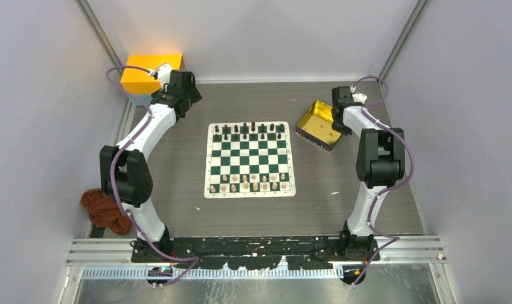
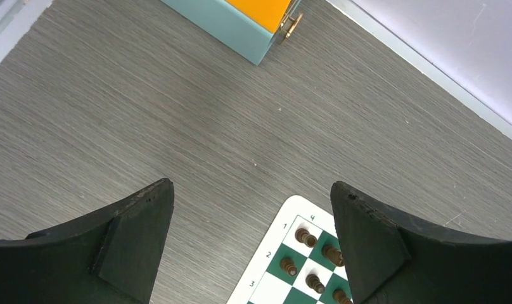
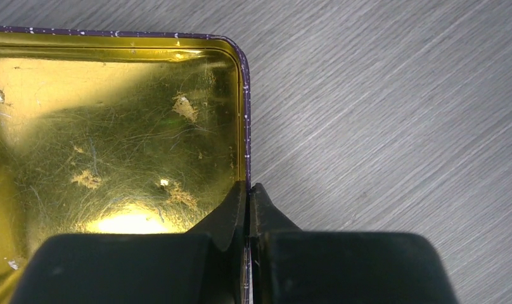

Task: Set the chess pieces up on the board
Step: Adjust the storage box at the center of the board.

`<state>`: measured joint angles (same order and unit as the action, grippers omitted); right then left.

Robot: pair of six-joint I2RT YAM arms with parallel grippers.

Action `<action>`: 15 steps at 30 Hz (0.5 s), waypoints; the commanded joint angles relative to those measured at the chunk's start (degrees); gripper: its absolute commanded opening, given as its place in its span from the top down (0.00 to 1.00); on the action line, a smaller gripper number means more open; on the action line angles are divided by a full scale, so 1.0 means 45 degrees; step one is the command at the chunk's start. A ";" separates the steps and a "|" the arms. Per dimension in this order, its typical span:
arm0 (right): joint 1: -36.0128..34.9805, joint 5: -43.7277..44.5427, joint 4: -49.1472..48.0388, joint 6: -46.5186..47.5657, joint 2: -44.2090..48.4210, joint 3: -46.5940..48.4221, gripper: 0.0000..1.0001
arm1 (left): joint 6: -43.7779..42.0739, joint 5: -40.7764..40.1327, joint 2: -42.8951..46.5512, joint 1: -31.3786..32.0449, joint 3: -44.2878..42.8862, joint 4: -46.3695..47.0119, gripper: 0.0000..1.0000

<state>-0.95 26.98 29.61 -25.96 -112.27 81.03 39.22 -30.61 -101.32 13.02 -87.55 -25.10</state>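
Left pincer [image 2: 251, 187] hangs wide apart over bare counter [image 2: 177, 114] by the board [image 1: 250, 158] far-left corner, orange box [image 1: 151, 71] behind it. Top view has the chess pieces [image 1: 248, 129] lined along both board ends. The right wrist cam shows the right pincer [image 3: 248, 190] pinched together on the gold tin [image 3: 114, 126] side wall, open counter just right of it.

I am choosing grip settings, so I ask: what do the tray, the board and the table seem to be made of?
The tray: probably thin metal, glossy gold inside, shown by glare and fine scratches.
The board: seems a thin printed mat, matte green and white; vinyl or cloth is unclear.
The table: grey wood-grain laminate, perhaps, matte, by its fine streaks.
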 commanded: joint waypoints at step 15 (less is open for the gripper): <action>0.0046 0.2596 0.2429 -0.7033 -0.0085 -0.0012 1.00 | 0.0357 0.0123 0.0125 0.0023 -0.0409 0.0430 0.07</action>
<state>-0.95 33.30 33.36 -43.13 -111.81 79.64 40.32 -29.85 -102.24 13.02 -87.83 -25.10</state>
